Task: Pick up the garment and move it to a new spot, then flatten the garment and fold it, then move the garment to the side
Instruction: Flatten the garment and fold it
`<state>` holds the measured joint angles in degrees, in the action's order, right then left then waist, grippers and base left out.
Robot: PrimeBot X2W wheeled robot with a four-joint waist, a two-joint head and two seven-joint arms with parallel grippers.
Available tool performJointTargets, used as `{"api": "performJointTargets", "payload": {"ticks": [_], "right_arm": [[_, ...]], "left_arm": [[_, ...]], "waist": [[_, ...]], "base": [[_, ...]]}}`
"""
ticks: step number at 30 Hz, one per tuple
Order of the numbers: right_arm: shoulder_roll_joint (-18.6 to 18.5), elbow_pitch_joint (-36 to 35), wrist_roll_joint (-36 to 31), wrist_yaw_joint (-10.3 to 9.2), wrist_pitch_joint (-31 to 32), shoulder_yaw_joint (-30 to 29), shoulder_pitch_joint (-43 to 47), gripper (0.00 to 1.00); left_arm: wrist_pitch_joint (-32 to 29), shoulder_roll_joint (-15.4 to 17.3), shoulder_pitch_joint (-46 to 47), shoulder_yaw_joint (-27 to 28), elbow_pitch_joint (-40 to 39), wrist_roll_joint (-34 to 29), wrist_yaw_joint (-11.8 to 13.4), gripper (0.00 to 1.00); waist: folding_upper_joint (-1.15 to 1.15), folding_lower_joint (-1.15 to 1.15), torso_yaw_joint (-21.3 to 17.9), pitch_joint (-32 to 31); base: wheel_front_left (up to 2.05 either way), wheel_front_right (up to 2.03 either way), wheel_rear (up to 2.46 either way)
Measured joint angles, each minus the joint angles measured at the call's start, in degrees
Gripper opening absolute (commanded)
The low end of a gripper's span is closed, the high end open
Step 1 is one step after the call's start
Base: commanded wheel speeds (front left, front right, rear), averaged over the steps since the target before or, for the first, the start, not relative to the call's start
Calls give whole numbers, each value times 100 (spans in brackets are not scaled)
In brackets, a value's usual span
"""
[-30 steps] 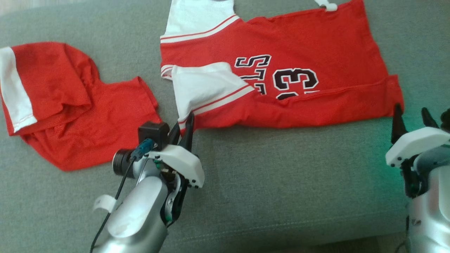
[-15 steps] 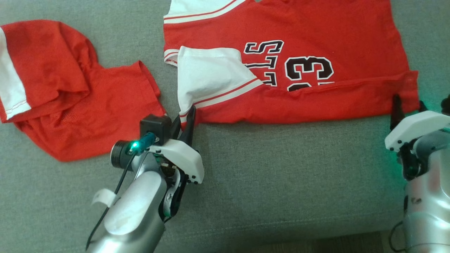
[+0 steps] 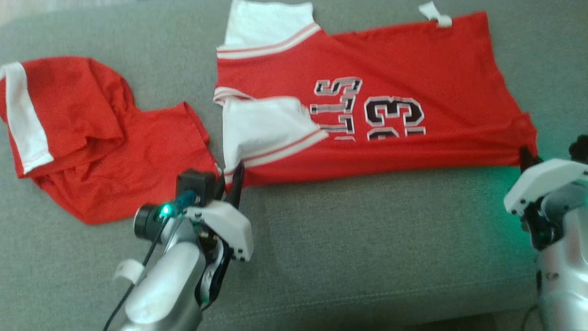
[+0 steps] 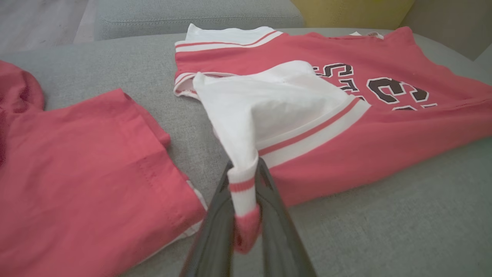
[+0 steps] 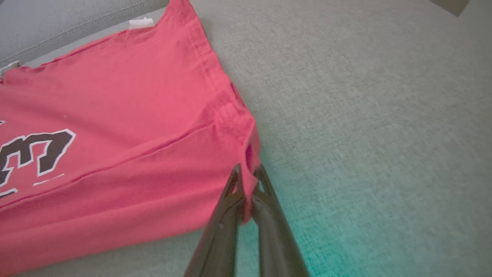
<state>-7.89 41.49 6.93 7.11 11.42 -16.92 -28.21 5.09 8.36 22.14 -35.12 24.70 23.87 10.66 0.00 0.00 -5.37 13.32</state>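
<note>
The garment [image 3: 390, 87] is a red jersey with white sleeves and black numbers, spread over the grey cushion, its near edge folded over. My left gripper [image 3: 232, 177] is shut on the garment's near left corner, by the white sleeve's striped cuff [image 4: 242, 184], pinched between its fingers. At the near right hem corner [image 5: 248, 154], my right gripper [image 3: 526, 156] is shut on the red fabric. The garment [image 4: 346, 107] stretches between the two grips.
A second red piece with a white stripe [image 3: 101, 138] lies crumpled at the left, close to my left gripper. Grey sofa cushion [image 3: 367, 248] stretches bare in front of the jersey. The cushion's front seam [image 3: 367, 296] runs near the bottom.
My right gripper has closed on the hem corner; before it stood open beside it. The left grip holds as before. The camera view has shifted up and down.
</note>
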Motion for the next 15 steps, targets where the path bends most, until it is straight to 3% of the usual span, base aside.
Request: {"api": "performJointTargets", "payload": {"ticks": [9,15], "right_arm": [[-374,-361,376,1,955,386,595,0],[-563,-917,678,1,1725,561,1279,0]], "left_arm": [[-180,141,-495,-153,-236,59,-4,0],[-761,375,-1105,-374,-683,215,-8,0]], "waist": [[0,0,-54,-598],[0,0,-83,-974]], "base": [[0,0,0],[0,0,0]]}}
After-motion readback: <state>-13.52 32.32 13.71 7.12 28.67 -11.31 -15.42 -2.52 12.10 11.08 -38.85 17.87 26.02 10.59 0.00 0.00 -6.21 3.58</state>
